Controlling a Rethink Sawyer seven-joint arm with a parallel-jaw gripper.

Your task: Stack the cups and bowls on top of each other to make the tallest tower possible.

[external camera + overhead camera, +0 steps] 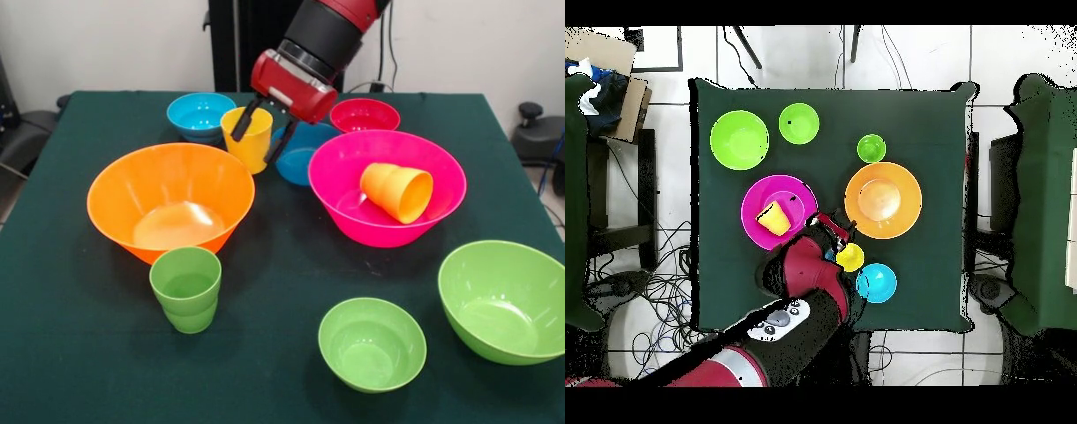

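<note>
1. Yellow cup point(248, 138), glossy and tapered, stands upright between the light blue bowl point(200, 114) and the darker blue bowl point(303, 152) on the green surface point(282, 265).
2. Gripper point(262, 131) jaws straddle its rim, wide open.
3. Overhead, the arm point(800, 290) hides the red-pink bowl point(365, 115), plain from the front.

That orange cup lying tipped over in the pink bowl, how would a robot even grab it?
The orange-yellow cup lies on its side in the large pink bowl, its mouth toward the bowl's wall. Probably best to come straight down from above and pinch across its tapered body near the middle, since the rim isn't facing up.
</note>
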